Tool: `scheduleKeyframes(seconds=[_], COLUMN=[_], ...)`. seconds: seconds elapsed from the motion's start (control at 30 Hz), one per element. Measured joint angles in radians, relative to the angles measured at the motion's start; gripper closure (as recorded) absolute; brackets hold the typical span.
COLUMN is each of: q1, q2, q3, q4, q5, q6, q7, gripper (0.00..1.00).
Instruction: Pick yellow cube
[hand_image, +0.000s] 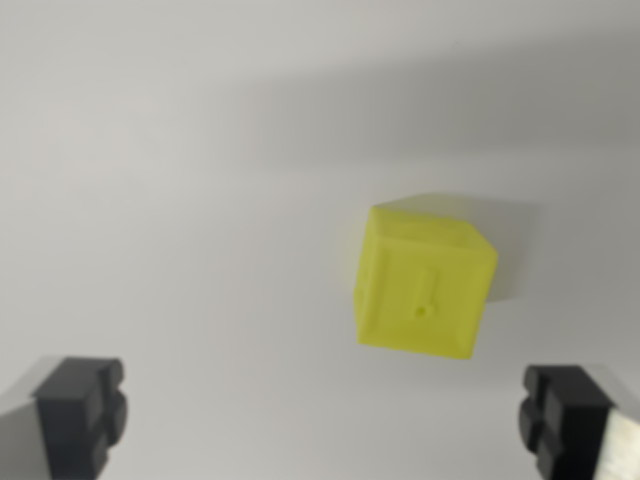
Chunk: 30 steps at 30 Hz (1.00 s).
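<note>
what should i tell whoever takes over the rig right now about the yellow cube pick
End effector: open and holding nothing; its two dark fingertips show at the bottom corners of the wrist view.
Yellow cube: resting on the plain white surface, above the fingertips in the picture and toward the wrist view's right, touching neither.
Done: nothing gripped yet.
Left: centre the end effector over the cube, probably shifting toward the wrist view's right, then lower, close and lift.

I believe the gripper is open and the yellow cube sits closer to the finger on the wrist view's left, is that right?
Not quite. The gripper is open, but the yellow cube sits closer to the finger on the wrist view's right, as the wrist view shows.
</note>
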Motion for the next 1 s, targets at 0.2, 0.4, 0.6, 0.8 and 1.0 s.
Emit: scheduleKeyframes(seconds=[0.2,0.4,0.6,0.8,1.0], q1=[-0.012,-0.024,-0.036,-0.048,-0.061], q2=[0.017,0.037,0.06,0.084,0.111], q3=[0.0,0.0,0.0,0.0,0.0], q4=[-0.025,-0.049,-0.07,-0.088,-0.104], q5=[0.002,0.004,0.007,0.01,0.014], q6=[0.047,0.095,0.142,0.19,0.237], q7=[-0.001,-0.003,-0.006,-0.009,-0.014], gripper=[0.0,0.0,0.0,0.0,0.0])
